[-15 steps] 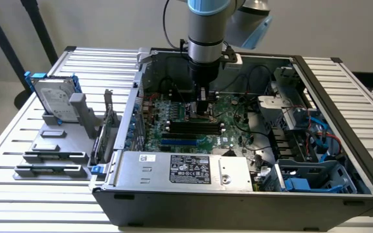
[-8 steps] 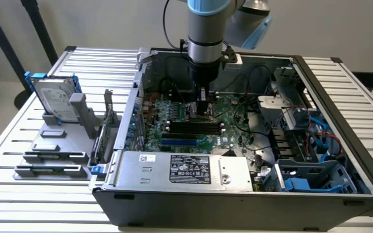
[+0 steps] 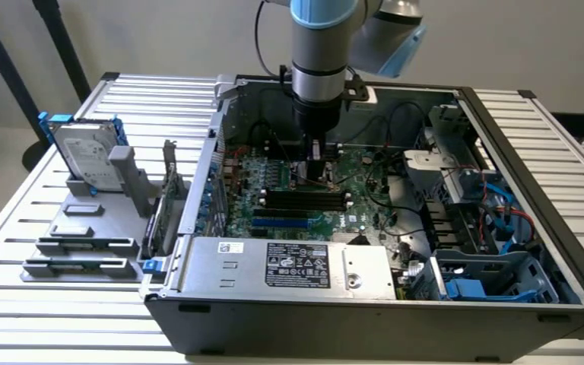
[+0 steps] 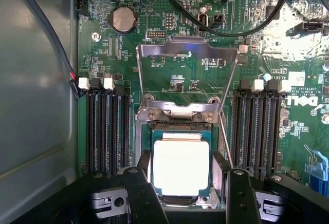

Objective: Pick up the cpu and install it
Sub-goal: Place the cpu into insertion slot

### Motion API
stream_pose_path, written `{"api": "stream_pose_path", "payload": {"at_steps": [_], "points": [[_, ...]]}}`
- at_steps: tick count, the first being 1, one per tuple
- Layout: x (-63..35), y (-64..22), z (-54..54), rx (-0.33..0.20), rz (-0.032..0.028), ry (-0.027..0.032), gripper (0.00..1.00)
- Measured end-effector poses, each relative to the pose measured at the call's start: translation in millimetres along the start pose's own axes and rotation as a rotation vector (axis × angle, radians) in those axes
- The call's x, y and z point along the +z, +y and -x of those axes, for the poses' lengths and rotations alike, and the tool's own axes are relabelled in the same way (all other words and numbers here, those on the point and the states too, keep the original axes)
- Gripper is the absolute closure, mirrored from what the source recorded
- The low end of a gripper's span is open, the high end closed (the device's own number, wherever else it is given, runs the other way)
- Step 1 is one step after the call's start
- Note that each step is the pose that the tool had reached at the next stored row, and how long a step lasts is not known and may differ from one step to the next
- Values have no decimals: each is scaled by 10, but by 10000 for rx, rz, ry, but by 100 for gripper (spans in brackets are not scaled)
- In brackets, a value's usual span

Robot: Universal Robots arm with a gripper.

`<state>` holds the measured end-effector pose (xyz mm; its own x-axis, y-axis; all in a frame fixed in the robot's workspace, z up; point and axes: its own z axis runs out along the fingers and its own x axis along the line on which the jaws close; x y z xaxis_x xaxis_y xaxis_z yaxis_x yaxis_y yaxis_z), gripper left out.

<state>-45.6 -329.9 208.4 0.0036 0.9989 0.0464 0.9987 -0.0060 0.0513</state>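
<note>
The cpu (image 4: 181, 167), a small square chip with a bright silvery top and a dark rim, lies flat in its socket on the green motherboard (image 4: 169, 75). The socket's metal load plate (image 4: 187, 49) stands swung open beyond it. My gripper (image 4: 185, 196) hangs right over the chip, open, its two black fingers (image 4: 141, 196) standing on either side of it with a gap on at least one side. In the exterior view the gripper (image 3: 315, 173) reaches straight down into the open computer case (image 3: 373, 304), low over the board.
Black memory slots (image 4: 108, 126) flank the socket on both sides, and black cables (image 4: 205, 26) arc over the board. A power supply (image 3: 292, 266) fills the case's front. On the exterior view's left, a grey holder (image 3: 84, 243) carries a hard drive (image 3: 84, 156) and memory sticks.
</note>
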Motion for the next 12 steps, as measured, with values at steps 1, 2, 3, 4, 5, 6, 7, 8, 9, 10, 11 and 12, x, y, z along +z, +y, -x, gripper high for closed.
{"api": "stream_pose_path", "payload": {"at_steps": [1, 2, 3, 4, 5, 6, 7, 8, 9, 10, 11, 12], "points": [[7, -1, 0, 0, -1, -1, 45], [14, -2, 1, 0, -1, -1, 45], [21, -2, 1, 2, 0, 0, 45], [27, -3, 1, 6, 0, -1, 45], [33, -3, 1, 8, 0, -1, 45], [39, -4, 2, 11, -1, -2, 45], [43, -4, 2, 14, 0, -2, 45], [47, -4, 2, 17, 0, -2, 45], [51, -4, 2, 20, 0, -2, 45], [54, -4, 3, 24, -1, -3, 45], [56, -4, 3, 27, 0, -4, 45], [58, -3, 3, 29, 0, -4, 45]]}}
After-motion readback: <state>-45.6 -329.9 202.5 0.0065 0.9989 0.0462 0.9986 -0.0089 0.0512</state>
